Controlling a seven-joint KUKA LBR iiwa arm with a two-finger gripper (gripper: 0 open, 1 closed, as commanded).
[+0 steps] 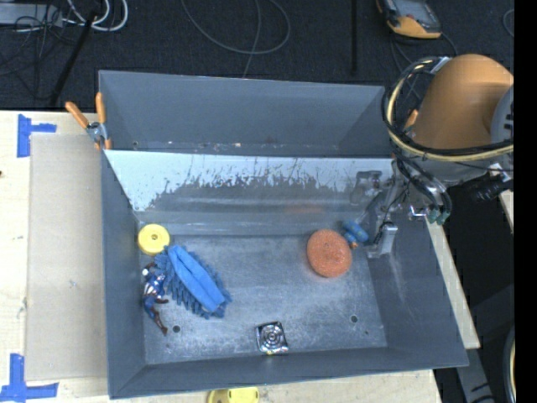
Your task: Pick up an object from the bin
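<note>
Pick from the bin, early stage. The gripper (pixel 376 229) is shown lowered into the right end of the grey metal bin (pixel 252 124), close to the floor and just beside the sloping right wall. A small blue piece (pixel 353 231) is seen at its tip, touching or nearly touching it. Whether that piece is gripped, and whether the gripper is open or closed, cannot be told from this view. An orange-brown round pad (pixel 329 253) lies just beside the blue piece, toward the middle of the floor. Nothing is seen raised clear of the floor, so the pick is judged not yet completed: a firm hold and the lift out of the bin are left to be done. Room is tight on the gripper's right, where the wall rises next to it, and the back wall is also near. Any sideways correction is judged better made toward the middle, though the round pad would be nudged first. A wide stretch of bare floor is left open in the middle of the bin. A yellow disc (pixel 153 239), a blue brush (pixel 197 281) and a small figure (pixel 153 294) are grouped at the left end, well apart from the gripper. A shiny metal piece (pixel 272 337) rests near the front wall. The way straight up is unobstructed.
</note>
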